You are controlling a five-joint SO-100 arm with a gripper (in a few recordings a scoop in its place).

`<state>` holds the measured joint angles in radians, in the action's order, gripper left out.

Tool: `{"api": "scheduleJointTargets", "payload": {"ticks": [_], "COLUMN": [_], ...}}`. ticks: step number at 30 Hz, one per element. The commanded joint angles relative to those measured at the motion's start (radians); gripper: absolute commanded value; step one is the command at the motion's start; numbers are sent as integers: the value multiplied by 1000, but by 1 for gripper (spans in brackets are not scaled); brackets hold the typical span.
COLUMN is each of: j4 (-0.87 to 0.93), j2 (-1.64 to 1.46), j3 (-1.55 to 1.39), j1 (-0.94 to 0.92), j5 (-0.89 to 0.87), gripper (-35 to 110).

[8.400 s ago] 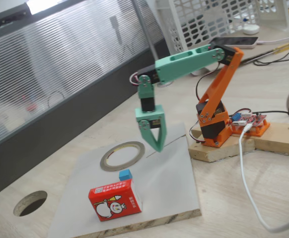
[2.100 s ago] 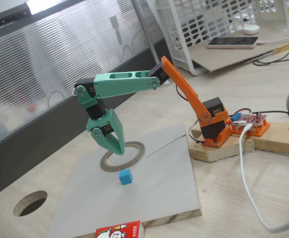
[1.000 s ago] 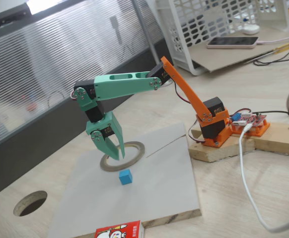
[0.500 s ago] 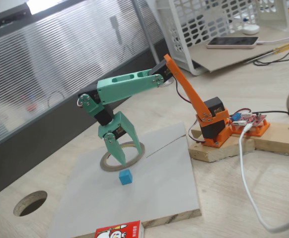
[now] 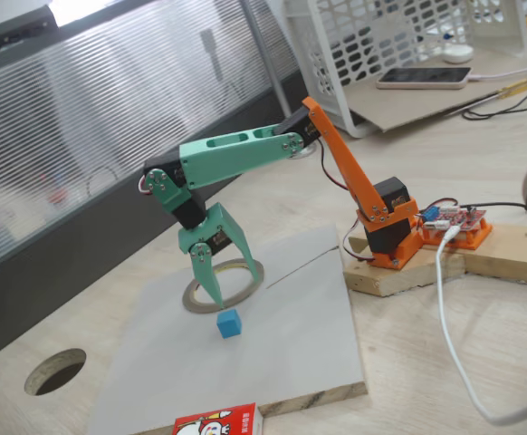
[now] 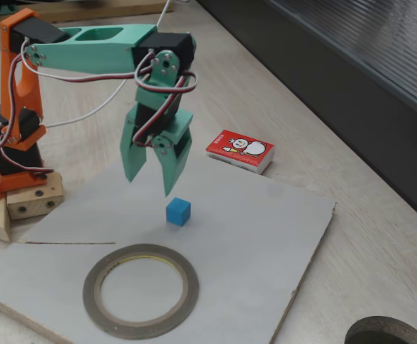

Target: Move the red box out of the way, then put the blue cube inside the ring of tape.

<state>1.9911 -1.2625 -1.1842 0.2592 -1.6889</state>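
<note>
One step done: red box point(image 6: 240, 151) now lies off the grey board, on the table beside it. Tool point(image 6: 151, 176) now hovers, jaws spread and empty, just above blue cube point(image 6: 178, 212); grasp comes next.

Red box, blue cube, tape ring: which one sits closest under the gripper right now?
The blue cube: it sits on the grey board just below the open gripper. The red box lies off the board; the ring of tape lies next to the cube.
</note>
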Motion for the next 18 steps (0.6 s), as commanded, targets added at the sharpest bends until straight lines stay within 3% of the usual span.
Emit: {"api": "scheduleJointTargets", "payload": {"ticks": [1, 18], "j4": [29, -77], "j2": [-54, -40], "j3": [-3, -17], "j1": [25, 15], "j5": [-20, -20], "gripper": [47, 53]}}
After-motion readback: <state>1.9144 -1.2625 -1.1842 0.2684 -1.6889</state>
